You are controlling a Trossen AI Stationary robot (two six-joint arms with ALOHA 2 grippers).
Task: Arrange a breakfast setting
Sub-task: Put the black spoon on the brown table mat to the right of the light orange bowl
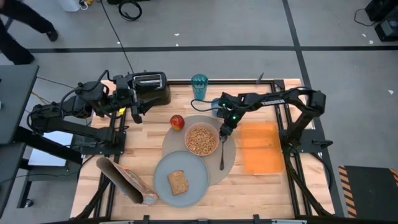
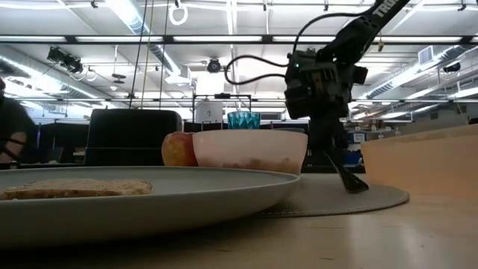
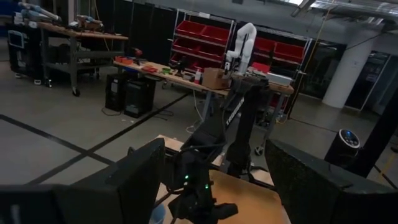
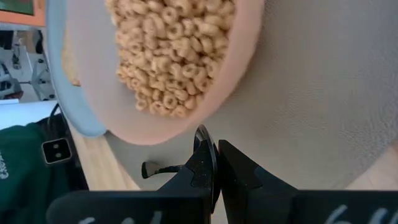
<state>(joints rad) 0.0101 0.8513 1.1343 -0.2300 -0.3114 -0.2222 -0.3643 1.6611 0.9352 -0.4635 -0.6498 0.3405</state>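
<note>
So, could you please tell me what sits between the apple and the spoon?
The high view shows the bowl of cereal between the apple and the spoon.

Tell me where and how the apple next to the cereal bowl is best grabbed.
Probably from straight above, fingers closing across the widest part of the red apple. It sits upright on the table, close beside the pink bowl, so pinching along the free sides avoids the bowl. The right end effector, over the placemat, is nearer.

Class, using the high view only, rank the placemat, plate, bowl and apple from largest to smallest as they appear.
1. Placemat, partly covered.
2. Plate.
3. Bowl.
4. Apple.
The overhead camera makes the order clear.
</note>
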